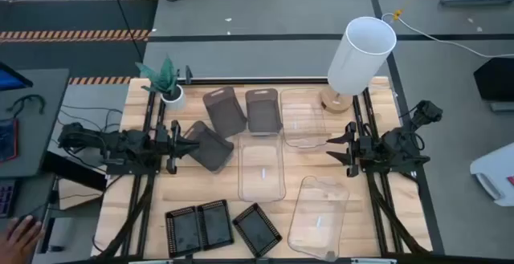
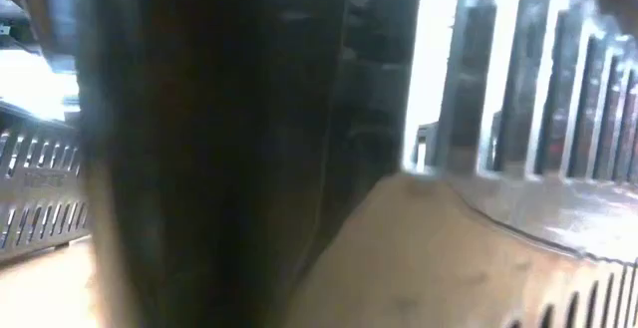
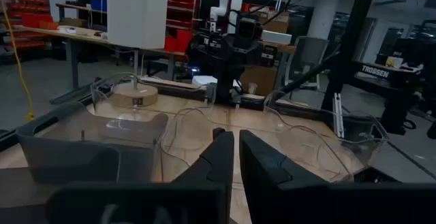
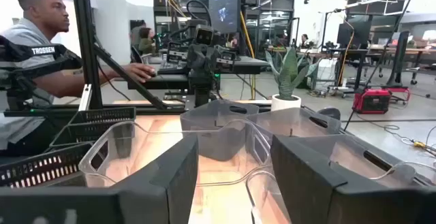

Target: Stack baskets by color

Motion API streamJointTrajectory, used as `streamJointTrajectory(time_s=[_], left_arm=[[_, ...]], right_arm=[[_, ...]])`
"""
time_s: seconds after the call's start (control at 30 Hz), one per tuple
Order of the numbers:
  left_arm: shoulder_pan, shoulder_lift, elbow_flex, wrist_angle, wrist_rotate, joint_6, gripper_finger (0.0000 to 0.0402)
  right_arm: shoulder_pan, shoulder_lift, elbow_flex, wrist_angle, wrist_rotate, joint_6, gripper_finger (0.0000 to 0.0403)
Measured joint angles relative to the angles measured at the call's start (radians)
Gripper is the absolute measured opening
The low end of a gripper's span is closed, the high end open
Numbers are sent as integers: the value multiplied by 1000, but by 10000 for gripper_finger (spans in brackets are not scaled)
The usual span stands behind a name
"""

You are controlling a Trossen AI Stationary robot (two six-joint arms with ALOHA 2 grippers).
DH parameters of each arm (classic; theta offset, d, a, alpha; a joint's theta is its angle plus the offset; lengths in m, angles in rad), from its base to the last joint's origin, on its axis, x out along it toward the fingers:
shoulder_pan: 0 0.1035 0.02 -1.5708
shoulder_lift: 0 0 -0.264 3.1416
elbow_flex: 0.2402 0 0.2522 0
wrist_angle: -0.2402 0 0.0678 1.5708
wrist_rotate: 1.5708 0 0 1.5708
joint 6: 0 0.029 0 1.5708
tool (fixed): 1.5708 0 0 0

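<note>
Three smoky grey baskets show in the high view: two at the far middle (image 1: 225, 110) (image 1: 263, 110), and one lying askew (image 1: 210, 148) just right of my left gripper (image 1: 185, 145). That gripper is shut and level; in its wrist view a strip of table shows between its fingers (image 3: 235, 157) and this basket (image 3: 88, 149). Three clear baskets rest on the table (image 1: 303, 118) (image 1: 262, 170) (image 1: 317, 216). Three black mesh baskets lie flat near the front edge (image 1: 183, 230) (image 1: 215, 222) (image 1: 257, 228). My right gripper (image 1: 337, 148) (image 4: 235, 176) is open and holds nothing; it points at the far clear basket (image 4: 136, 149).
A tall white cylinder (image 1: 361, 51) on a round wooden base (image 1: 337, 99) stands at the far right. A small white plant pot (image 1: 169, 91) sits at the far left. A person's hand (image 1: 20, 232) shows off the table's near left. The low view is blocked by baskets close to the lens.
</note>
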Motion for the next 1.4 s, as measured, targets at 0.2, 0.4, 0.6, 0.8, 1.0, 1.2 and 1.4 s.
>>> streamJointTrajectory(time_s=[0.2,0.4,0.6,0.8,1.0,1.2,1.4], left_arm=[[0,0,0,0,0,0,35],[0,0,0,0,0,0,28],[0,0,0,0,0,0,34],[0,0,0,0,0,0,32],[0,0,0,0,0,0,25],[0,0,0,0,0,0,32],[0,0,0,0,0,0,32]], right_arm=[[0,0,0,0,0,0,190],[0,0,0,0,0,0,190],[0,0,0,0,0,0,190],[0,0,0,0,0,0,190],[0,0,0,0,0,0,190],[0,0,0,0,0,0,190],[0,0,0,0,0,0,190]])
